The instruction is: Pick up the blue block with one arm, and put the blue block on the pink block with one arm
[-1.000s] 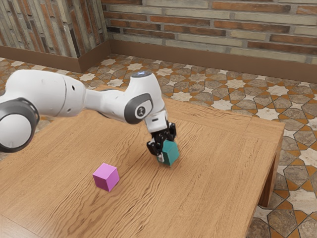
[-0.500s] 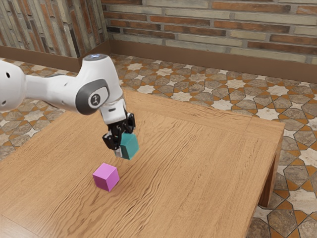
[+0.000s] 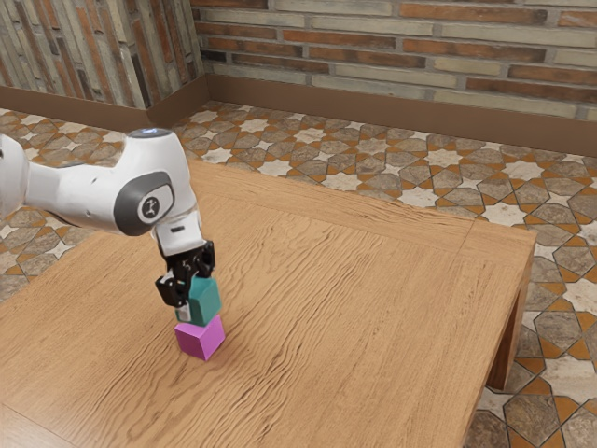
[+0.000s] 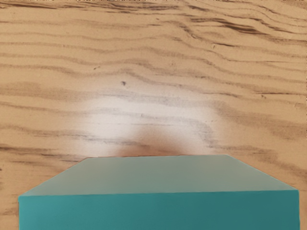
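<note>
The pink block [image 3: 199, 338] sits on the wooden table [image 3: 373, 308], toward the table's near edge and the exterior view's left. Directly on top of the pink block rests the blue block [image 3: 207, 301], which looks teal. Its underside appears to meet the pink block's top face, and it is turned slightly askew to it. The gripper [image 3: 187, 295] is clenched on the blue block, one black finger on each of two opposite sides. It hangs straight above the pink block.

In the wrist view the blue block [image 4: 158, 191] lies just under the hand, with bare wood grain [image 4: 153, 72] beyond it.

Behind the pink block, the white arm [image 3: 103, 196] comes in from the exterior view's left. Farther back are the table's far edge, a patterned tile floor [image 3: 420, 177] and a brick wall [image 3: 420, 47].
</note>
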Tool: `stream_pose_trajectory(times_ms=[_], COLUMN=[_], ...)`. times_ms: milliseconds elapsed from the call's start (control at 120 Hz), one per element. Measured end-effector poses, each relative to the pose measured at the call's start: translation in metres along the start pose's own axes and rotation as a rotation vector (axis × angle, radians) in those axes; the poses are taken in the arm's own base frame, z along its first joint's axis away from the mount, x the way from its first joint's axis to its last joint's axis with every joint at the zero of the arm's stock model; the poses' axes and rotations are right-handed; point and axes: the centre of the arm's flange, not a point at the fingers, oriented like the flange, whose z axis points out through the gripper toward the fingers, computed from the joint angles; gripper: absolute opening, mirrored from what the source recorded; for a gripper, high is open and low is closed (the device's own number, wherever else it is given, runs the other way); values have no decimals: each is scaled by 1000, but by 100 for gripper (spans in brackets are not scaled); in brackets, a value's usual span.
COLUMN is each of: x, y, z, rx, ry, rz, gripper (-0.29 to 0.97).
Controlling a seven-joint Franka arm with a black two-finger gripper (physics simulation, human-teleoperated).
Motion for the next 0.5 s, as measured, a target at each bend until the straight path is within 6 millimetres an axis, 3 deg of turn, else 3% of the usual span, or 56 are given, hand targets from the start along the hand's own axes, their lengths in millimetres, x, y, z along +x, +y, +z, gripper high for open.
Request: stream_pose_trajectory(times_ms=[175, 500], x=[11, -12], y=[4, 6], z=[15, 6], rx=[-29, -19], ry=[1, -2], rz=[25, -6], gripper=[35, 34])
